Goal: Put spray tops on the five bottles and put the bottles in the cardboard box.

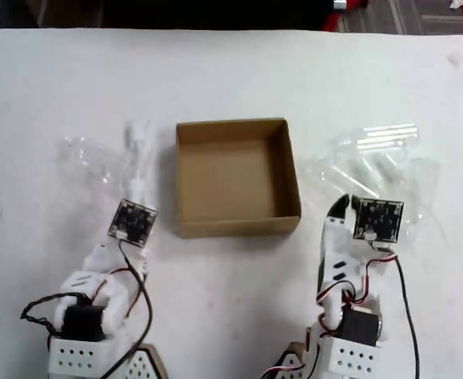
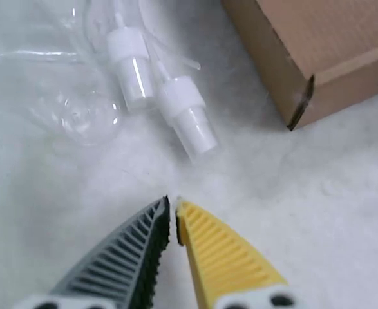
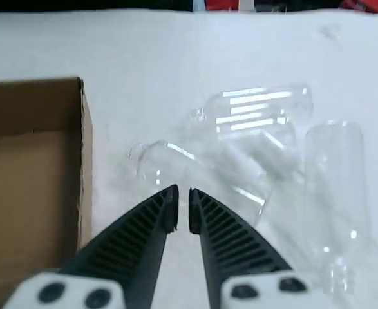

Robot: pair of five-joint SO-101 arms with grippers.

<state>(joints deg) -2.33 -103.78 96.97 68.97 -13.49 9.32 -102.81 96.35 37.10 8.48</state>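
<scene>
Yellow-grey left gripper (image 2: 173, 207) pressed together, holding nothing, two spray tops (image 2: 182, 116) just ahead, near cardboard box (image 2: 272, 58) corner. Black right gripper (image 3: 182, 201) same deal, tips together, empty; clear bottles (image 3: 259, 129) lying on box's other side.

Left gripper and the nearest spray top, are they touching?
Apart. The left wrist view shows a strip of bare table between the left gripper and the nearest spray top.
</scene>
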